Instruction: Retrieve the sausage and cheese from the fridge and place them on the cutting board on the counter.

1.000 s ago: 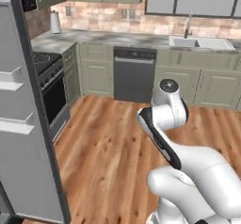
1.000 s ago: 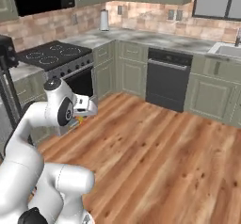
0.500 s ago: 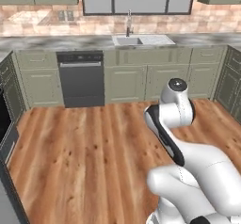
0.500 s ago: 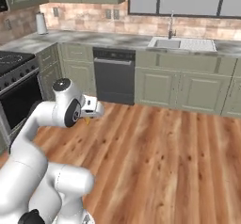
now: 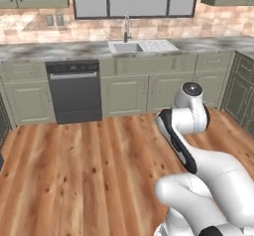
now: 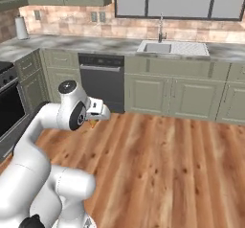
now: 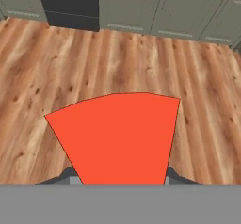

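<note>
Holding the red-faced, yellow-orange wedge of cheese [image 7: 117, 138] between its two dark finger tips, the two-finger gripper [image 7: 120, 177] of the white arm is closed on it at a narrow width. In the hand view the flat red face of the wedge looks at the camera. One finger tip [image 7: 63, 176] shows at the lower left of the wedge and the other at its lower right, each touching a side. The wide curved edge of the wedge points away from the hand, toward the wooden plank floor [image 7: 197, 100], and the narrow end points back into the hand; so the long axis runs along the gripper.

In the right base view a small orange piece of the cheese shows just under the white hand, above the floor and well apart from the grey-white marbled counter [image 6: 95, 44]. Behind stand the pale grey-green cabinets [image 6: 162, 93], the dark dishwasher [image 6: 101, 81] and the white sink [image 6: 158, 47] with its tap.
</note>
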